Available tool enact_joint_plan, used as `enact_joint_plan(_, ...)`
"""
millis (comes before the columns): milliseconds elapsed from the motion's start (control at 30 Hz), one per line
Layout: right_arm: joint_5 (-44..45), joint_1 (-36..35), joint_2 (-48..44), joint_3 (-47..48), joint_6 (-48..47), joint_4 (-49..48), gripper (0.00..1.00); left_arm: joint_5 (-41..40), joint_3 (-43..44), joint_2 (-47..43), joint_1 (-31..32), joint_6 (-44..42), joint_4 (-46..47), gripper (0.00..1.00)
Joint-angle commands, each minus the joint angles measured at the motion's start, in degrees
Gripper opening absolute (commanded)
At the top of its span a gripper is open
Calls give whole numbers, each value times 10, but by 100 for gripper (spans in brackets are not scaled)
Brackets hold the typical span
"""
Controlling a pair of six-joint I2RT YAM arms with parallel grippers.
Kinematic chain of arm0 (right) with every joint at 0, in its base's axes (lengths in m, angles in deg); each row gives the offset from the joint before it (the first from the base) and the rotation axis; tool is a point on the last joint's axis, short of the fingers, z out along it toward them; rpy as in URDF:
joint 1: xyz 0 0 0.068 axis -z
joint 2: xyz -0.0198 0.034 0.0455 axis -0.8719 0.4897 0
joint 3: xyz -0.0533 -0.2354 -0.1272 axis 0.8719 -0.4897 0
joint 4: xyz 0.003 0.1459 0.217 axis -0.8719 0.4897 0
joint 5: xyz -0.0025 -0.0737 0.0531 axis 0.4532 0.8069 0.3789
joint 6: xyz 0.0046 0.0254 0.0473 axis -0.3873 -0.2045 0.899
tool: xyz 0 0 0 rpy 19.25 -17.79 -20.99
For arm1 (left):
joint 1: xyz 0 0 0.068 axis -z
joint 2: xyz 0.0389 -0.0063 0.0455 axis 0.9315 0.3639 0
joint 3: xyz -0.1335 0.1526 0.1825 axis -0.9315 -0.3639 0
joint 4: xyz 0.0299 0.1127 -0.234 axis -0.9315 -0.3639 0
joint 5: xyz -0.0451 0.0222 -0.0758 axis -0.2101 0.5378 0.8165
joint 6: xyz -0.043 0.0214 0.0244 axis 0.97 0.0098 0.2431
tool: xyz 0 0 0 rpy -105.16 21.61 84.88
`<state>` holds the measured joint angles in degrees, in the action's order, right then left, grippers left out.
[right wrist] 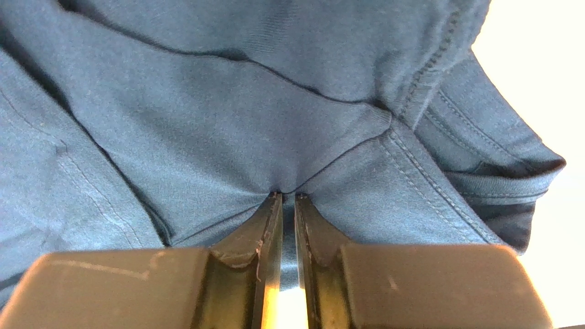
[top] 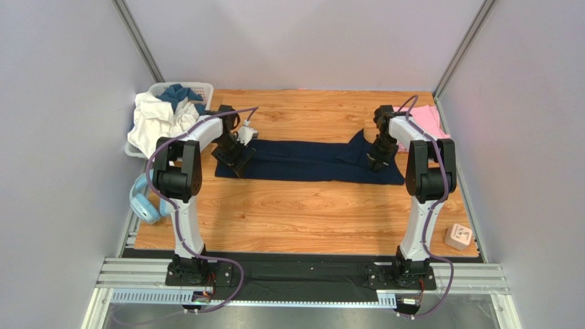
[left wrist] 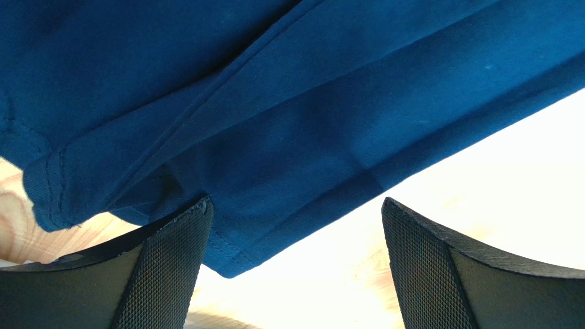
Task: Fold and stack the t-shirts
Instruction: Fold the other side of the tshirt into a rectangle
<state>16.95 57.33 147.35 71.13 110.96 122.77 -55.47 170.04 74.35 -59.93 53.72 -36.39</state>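
Observation:
The dark navy t-shirt (top: 312,161) lies as a long folded strip across the middle of the wooden table. My left gripper (top: 233,156) is open over its left end; in the left wrist view the shirt's corner (left wrist: 226,137) sits between and beyond my spread fingers (left wrist: 168,267). My right gripper (top: 377,162) is shut on a pinched fold of the navy cloth (right wrist: 288,137) at the shirt's right end. The pink t-shirt (top: 427,120) lies folded at the far right of the table, behind my right arm.
A white basket (top: 165,116) with white and blue cloth stands at the far left corner. Light-blue headphones (top: 144,202) lie at the left table edge. A small beige box (top: 458,236) sits at the near right. Grey walls close in both sides.

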Motion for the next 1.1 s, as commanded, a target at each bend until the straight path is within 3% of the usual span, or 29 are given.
enact_joint_plan(0,86,15,8,-8,-16,-4,16,-7,-50,1,-31,-21,25,99)
enact_joint_plan(200,108,23,-5,30,-17,21,16,-1,-111,-57,-56,-38,24,100)
enact_joint_plan(467,59,16,-47,68,-6,37,16,57,-74,-145,-55,-49,-55,100)
enact_joint_plan(600,-6,-36,-72,103,-2,24,19,98,-44,-153,-51,-34,-85,100)
enact_joint_plan(800,-23,-129,-2,208,-12,76,21,112,-26,-148,-36,-18,-91,100)
enact_joint_plan(1067,-62,-153,19,161,-2,42,32,94,-25,-137,-35,-18,-78,100)
